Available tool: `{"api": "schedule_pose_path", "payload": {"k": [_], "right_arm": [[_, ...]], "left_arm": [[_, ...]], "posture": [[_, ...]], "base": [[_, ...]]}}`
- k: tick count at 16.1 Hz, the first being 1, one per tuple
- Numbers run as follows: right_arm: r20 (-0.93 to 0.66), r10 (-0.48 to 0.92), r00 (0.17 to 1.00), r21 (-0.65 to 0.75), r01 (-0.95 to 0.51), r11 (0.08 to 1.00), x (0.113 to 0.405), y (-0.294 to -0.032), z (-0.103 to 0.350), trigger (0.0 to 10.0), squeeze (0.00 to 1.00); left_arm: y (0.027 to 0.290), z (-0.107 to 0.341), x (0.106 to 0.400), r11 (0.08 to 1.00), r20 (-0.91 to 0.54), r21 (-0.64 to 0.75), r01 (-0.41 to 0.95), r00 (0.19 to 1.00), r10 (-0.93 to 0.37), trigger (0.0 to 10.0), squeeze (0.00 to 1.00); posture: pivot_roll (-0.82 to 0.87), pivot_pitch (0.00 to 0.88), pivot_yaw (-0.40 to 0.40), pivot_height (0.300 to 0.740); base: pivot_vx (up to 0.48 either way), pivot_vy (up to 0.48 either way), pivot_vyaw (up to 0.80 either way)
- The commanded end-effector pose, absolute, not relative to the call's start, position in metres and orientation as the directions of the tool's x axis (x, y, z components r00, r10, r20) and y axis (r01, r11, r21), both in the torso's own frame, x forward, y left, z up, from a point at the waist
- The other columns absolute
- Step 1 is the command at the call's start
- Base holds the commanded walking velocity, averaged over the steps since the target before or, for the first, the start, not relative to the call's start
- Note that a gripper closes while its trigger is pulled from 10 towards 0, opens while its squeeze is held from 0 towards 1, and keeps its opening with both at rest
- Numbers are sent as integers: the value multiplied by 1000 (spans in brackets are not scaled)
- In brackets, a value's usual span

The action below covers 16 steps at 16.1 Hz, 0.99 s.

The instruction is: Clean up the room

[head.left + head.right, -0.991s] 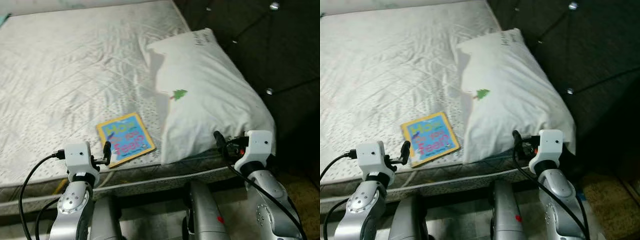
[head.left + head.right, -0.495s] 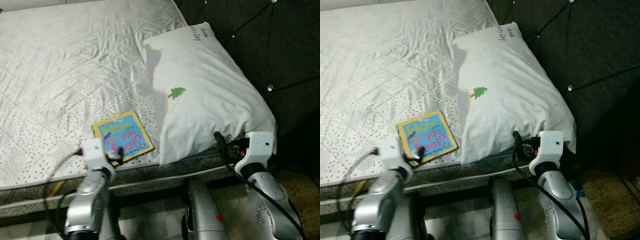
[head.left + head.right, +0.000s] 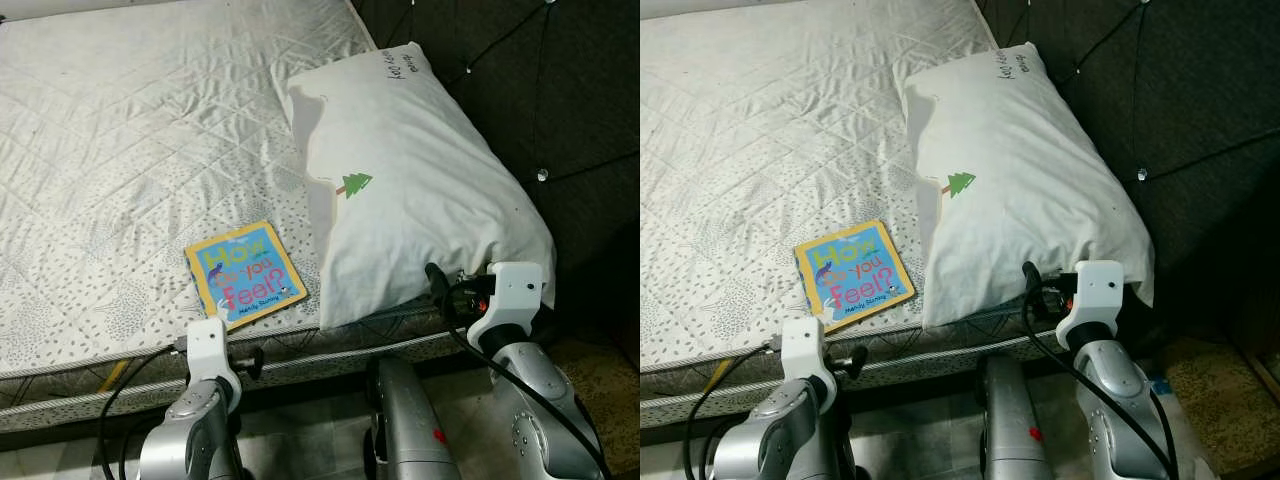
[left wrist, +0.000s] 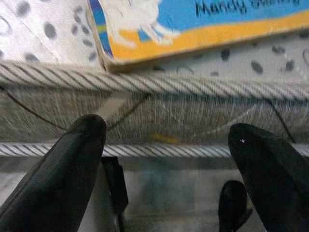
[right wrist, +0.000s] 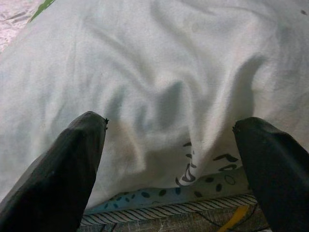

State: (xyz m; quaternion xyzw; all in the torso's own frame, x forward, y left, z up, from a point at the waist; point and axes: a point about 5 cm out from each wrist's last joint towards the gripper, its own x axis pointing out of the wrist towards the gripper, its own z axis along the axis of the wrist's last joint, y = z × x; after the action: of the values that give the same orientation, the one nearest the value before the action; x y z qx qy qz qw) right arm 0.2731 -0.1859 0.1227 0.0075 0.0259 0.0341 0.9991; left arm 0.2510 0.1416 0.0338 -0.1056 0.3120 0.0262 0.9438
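The left pincer (image 4: pixel 164 159) hangs just off the near edge of the mattress (image 3: pixel 120 150), below its corded seam, with its two black fingers (image 4: pixel 72 164) spread wide and nothing between them. Just beyond and above it, the children's book (image 3: pixel 245 273) lies flat on the quilted mattress top, its near orange-bordered edge right at the seam; the cover is blue with a yellow border and colourful lettering. The pincer is near the book but not touching it.

The right pincer (image 5: pixel 169 159) sits at the same near edge of the bed, further along toward the headboard (image 3: pixel 560 110), fingers (image 5: pixel 275 164) also spread wide and empty. Directly ahead of it is the near end of a white pillow (image 3: pixel 420 190), which overhangs the mattress edge slightly; the fingertips are close to the fabric, though contact cannot be confirmed. The pillow carries a small green tree print (image 3: pixel 356 185) and handwriting near its far end. The book lies just beside the pillow, on the left pincer's side of it. Beyond the pillow rises the dark tufted headboard.
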Motion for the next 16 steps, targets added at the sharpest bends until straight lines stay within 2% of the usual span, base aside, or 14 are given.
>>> {"api": "schedule_pose_path", "payload": {"k": [1, 7, 13, 16], "right_arm": [[-50, 71, 996, 13, -71, 997, 271, -186, 123, 10000, 0], [-48, 66, 997, 11, -66, 998, 273, -186, 123, 10000, 0], [-49, 63, 997, 4, -63, 998, 271, -189, 123, 10000, 0], [-50, 60, 997, 0, -60, 998, 271, -190, 123, 10000, 0]], "left_arm": [[148, 35, 249, 974, -588, -170, -149, 809, 22, 10000, 0], [162, 50, 262, 978, -525, -130, -165, 848, 73, 10000, 0], [163, 30, 260, 975, -583, -134, -179, 810, 69, 10000, 0], [173, 30, 268, 974, -571, -112, -197, 815, 99, 10000, 0]], "posture": [[-85, 205, 48, 533], [-83, 202, 52, 533], [-94, 195, 54, 533], [-94, 195, 54, 533]], "base": [[0, 0, 0], [0, 0, 0], [0, 0, 0], [0, 0, 0]]}}
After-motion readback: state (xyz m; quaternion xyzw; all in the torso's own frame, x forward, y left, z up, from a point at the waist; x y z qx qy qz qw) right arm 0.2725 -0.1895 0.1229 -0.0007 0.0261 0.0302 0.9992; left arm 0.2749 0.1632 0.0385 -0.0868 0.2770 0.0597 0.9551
